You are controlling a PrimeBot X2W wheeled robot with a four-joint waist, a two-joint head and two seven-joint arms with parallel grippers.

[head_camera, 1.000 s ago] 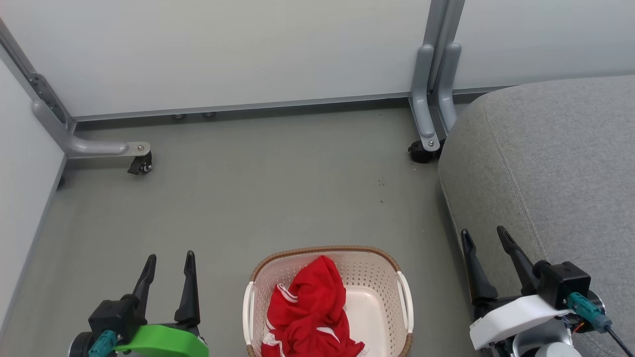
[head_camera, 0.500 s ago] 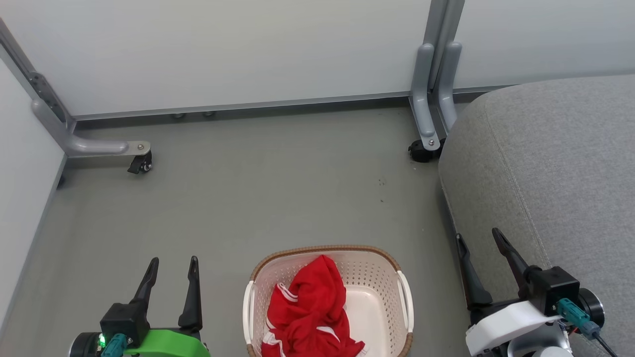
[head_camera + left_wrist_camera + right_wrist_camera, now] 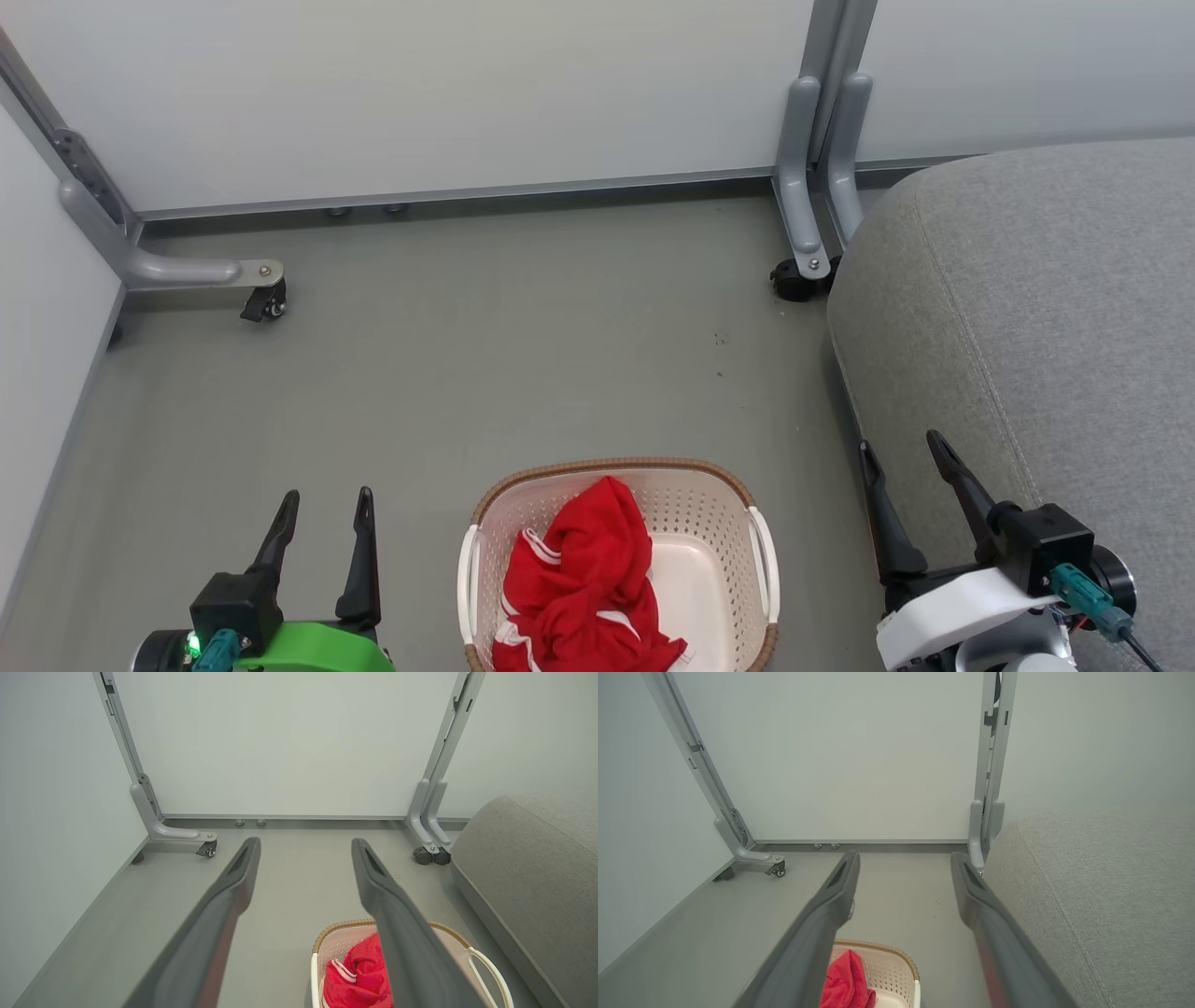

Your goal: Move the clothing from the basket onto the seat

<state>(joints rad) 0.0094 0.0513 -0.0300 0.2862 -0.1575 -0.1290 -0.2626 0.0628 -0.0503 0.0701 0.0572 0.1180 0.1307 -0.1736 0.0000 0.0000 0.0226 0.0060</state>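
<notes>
Clothing [image 3: 579,588] lies bunched in the basket [image 3: 709,509], heaped against its left half, with the pale bottom bare on the right. The heap sits as it did a second ago. The basket stands on the grey floor [image 3: 485,355] between the two tools, near the seat [image 3: 1046,308] but apart from it.

Against the earlier picture the whole head view has slipped a little, so the camera has moved. Within it the left tool [image 3: 327,495] sits slightly lower. The right tool [image 3: 898,443] is a touch lower and further left, its fingers in front of the seat's near edge. Both tools have their fingers spread wide apart with nothing between them, as before.

The head view gives the garment's white stripes, both white handles [image 3: 767,560] and the brown rim [image 3: 607,464]. It also gives a green cover [image 3: 317,644] behind the left tool and a white cover [image 3: 952,607] behind the right.

The left wrist view looks along its fingers to the white partition panels [image 3: 289,742] and their castors [image 3: 430,856]. The basket's far end, one handle and red cloth sit low in it, partly behind the right-hand finger.

The right wrist view brings the seat's weave and a stitched seam [image 3: 1069,933] up close. The basket's corner, with a red fold, shows between its fingers at the bottom.
</notes>
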